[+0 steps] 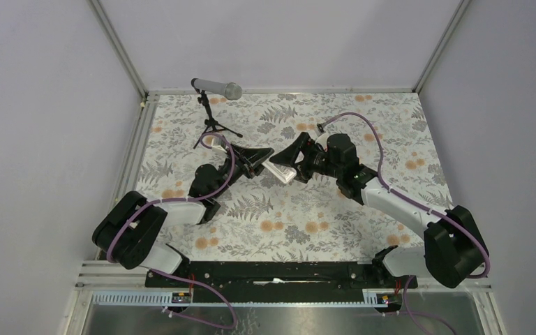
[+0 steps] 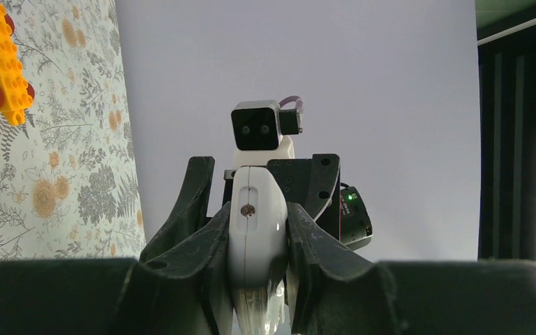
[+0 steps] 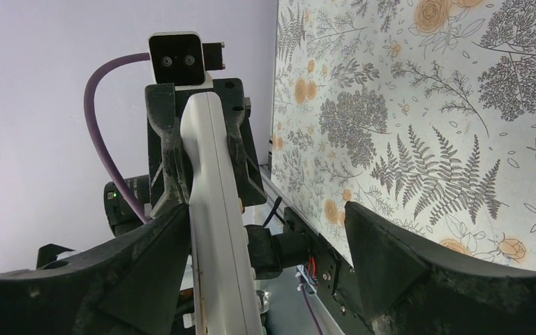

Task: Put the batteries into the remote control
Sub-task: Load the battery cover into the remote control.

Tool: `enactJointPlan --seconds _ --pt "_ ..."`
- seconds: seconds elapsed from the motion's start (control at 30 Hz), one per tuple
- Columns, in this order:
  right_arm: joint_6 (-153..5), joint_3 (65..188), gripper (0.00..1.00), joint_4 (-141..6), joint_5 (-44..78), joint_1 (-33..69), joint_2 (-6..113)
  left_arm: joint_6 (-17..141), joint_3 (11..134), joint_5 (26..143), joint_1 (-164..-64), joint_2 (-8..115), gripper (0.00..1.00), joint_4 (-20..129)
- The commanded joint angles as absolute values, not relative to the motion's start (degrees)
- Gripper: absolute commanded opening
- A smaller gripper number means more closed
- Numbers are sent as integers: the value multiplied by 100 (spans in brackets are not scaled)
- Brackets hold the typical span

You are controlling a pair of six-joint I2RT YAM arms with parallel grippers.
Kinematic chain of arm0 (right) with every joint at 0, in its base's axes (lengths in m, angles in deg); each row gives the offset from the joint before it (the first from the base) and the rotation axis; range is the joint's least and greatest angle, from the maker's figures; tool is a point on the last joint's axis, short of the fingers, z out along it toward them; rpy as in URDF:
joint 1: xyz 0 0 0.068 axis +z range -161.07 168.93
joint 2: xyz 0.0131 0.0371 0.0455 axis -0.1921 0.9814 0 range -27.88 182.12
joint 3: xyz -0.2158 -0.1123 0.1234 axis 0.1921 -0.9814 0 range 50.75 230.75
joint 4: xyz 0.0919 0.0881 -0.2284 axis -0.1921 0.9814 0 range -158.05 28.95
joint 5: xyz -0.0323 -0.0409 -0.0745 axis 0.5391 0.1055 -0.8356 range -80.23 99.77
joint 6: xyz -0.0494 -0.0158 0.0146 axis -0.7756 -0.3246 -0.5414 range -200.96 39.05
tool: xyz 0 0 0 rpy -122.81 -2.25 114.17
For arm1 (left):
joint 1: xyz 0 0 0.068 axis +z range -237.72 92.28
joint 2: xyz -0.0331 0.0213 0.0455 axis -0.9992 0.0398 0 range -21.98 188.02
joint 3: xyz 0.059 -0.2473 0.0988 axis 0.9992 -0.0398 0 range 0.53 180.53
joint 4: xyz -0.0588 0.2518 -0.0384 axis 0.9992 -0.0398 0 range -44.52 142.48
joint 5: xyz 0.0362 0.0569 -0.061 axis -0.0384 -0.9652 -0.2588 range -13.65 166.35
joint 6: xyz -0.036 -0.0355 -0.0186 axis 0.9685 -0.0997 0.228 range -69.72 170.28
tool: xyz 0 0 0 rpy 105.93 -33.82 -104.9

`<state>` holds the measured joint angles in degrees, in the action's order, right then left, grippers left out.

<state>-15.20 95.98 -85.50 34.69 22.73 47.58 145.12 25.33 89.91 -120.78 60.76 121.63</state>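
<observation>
Holding slim white plastic remote control (image 1: 281,172) mid-air, centre of top view: left gripper (image 2: 255,241) clamped on one end. Right gripper (image 3: 269,230) straddled other end, jaws apart, one finger touching. Batteries not visible. Judged handover; next needed right closing squarely before left released.

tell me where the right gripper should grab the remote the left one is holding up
Grip the remote at its free end, pinching across its slim body, away from the end the left gripper clamps. It hangs in the air, lengthwise toward the right gripper, whose open jaws straddle it off-centre. Probably come straight in along its length, centre it, then close.
</observation>
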Motion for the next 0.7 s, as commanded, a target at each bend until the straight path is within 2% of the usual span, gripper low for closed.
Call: enactJointPlan --seconds 0.0,0.27,0.47,0.67 --pt "-1835 9799 86 -8522 3300 2254 4901 14694 2822 9050 -12068 6024 0 12657" --pt "-1991 10249 99 -8755 3388 2251 4849 14687 2705 8974 -12056 6060 0 12640" --pt "-2159 10151 100 -8662 3444 2245 4488 14801 2677 8965 -11998 6185 0 12802" --pt "-1975 9405 98 -8662 3504 2241 3982 14968 2717 8922 -11976 6252 0 12992"
